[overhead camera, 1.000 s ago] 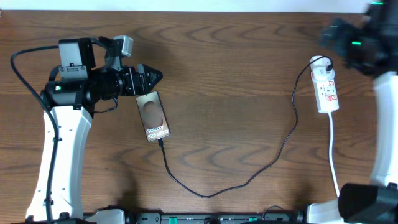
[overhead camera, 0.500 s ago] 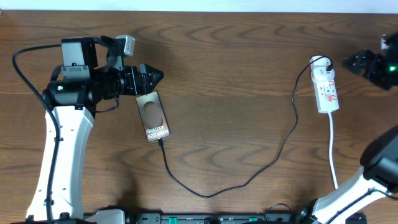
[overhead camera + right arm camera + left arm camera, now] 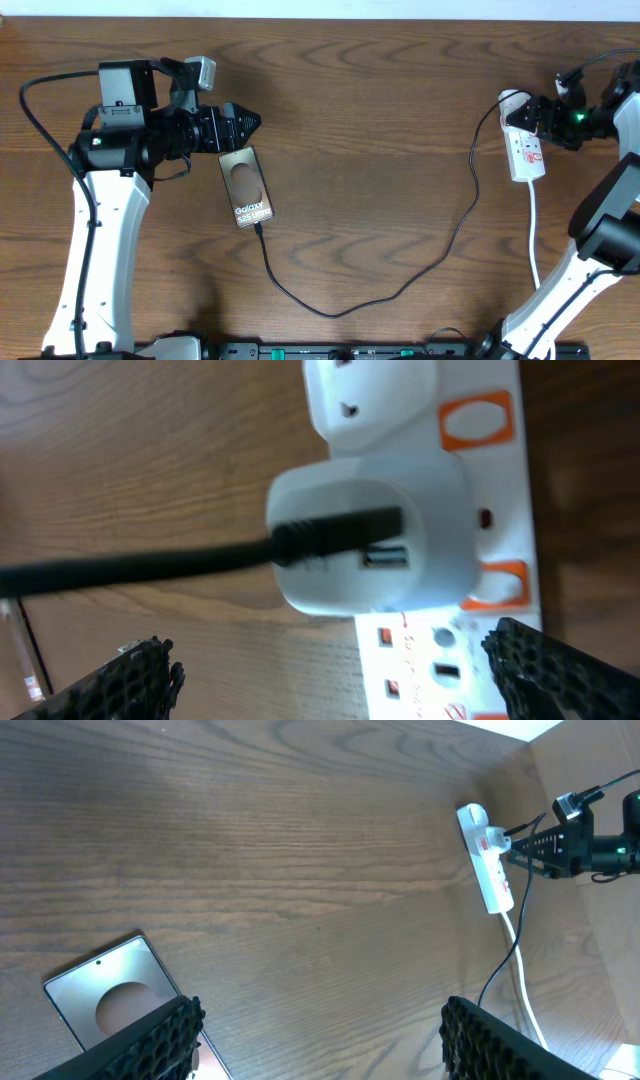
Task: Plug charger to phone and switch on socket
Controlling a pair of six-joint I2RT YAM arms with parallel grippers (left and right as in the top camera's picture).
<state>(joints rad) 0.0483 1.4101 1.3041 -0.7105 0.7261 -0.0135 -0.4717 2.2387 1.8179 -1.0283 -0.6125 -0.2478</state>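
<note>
So the socket [image 3: 527,150] lies on the tabletop [image 3: 380,120] with the white adapter [image 3: 370,550] of the charger [image 3: 400,290] seated in one end of it. The black cable loops away from the socket to the phone [image 3: 247,187], which sits well apart from it. The tip probably meets the phone's edge, but it's too small to be sure. Over the socket's adapter end hangs the right gripper [image 3: 540,112], fingers spread wide, holding nothing. Far from the socket, the left gripper [image 3: 250,125] is wide open and empty too.
</note>
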